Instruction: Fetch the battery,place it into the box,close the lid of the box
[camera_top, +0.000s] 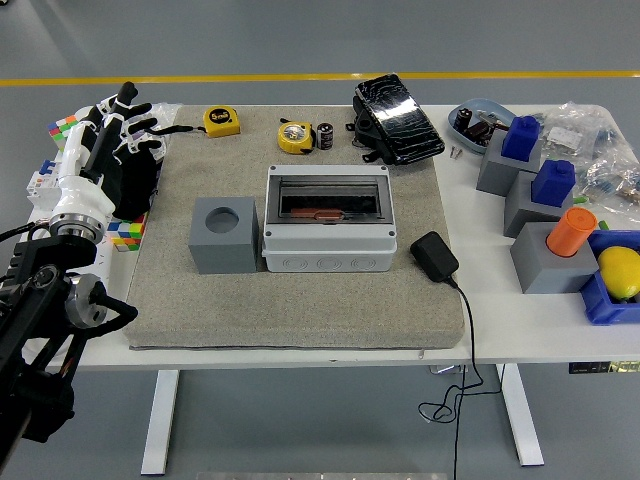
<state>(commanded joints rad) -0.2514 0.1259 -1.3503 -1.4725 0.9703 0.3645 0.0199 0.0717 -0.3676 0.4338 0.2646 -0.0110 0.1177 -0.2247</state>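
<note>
Battery (325, 136): a small dark cylinder with a pale band, lying near the far edge of the grey mat (300, 300), just right of a yellow round tape measure (294, 136) and just left of a black pouch (397, 118). It is well apart from the left hand (105, 135), which hangs over the worktop's far left corner with its fingers (127, 100) extended and slightly spread, holding nothing; a second yellow tape measure (222, 121) lies between hand and battery along the mat's far edge. Box (328, 220): light grey housing at the middle of the mat, its smoked lid (328, 198) lying flat over the opening, a reddish part showing through; whether it is latched cannot be told. Grey cube with round hole (224, 234): just beside the box on its left. Black power adapter (434, 256): near the mat's right edge, its cord running off the near edge of the white table (520, 330). Right end of the table: grey blocks carrying blue pieces (538, 165), an orange cylinder (571, 231), a yellow fruit (619, 272) in a blue tray. Colour cube (127, 232): at the mat's left edge, below the hand.
</note>
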